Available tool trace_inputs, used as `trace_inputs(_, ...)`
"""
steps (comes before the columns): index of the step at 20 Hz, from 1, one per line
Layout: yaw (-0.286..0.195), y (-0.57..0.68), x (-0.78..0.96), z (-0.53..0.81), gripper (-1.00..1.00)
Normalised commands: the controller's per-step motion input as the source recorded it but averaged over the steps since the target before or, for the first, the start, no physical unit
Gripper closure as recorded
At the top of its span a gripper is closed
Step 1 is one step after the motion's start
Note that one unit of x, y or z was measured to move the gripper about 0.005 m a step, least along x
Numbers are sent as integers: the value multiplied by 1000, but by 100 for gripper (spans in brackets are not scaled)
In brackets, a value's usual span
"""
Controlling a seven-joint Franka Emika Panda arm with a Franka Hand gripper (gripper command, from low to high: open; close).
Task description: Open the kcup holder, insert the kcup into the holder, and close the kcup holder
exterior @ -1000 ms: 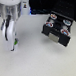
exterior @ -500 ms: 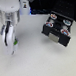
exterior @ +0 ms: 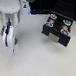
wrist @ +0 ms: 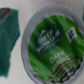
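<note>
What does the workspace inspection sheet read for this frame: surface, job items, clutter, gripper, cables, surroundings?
Surface: pale table, plain.
Job's things: kcup, green lid filling the wrist view, under the gripper; kcup holder, black, at the exterior view's right, drawer pulled well out.
Clutter: pods with reddish-and-white lids in the holder's open drawer.
Grippers: gripper low over the table at the exterior view's left; open or shut cannot be told.
Cables: a black one down along the white arm and gripper at the exterior view's left.
Surroundings: dark area behind the table, too blurred to identify.
</note>
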Motion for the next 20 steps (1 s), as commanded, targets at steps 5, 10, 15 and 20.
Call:
trace_inputs(5,-31,94,37,311,100)
trace_inputs(10,5,317,134,846,100)
trace_inputs(15,13,432,189,893,100)
trace_inputs(20,18,592,131,793,100)
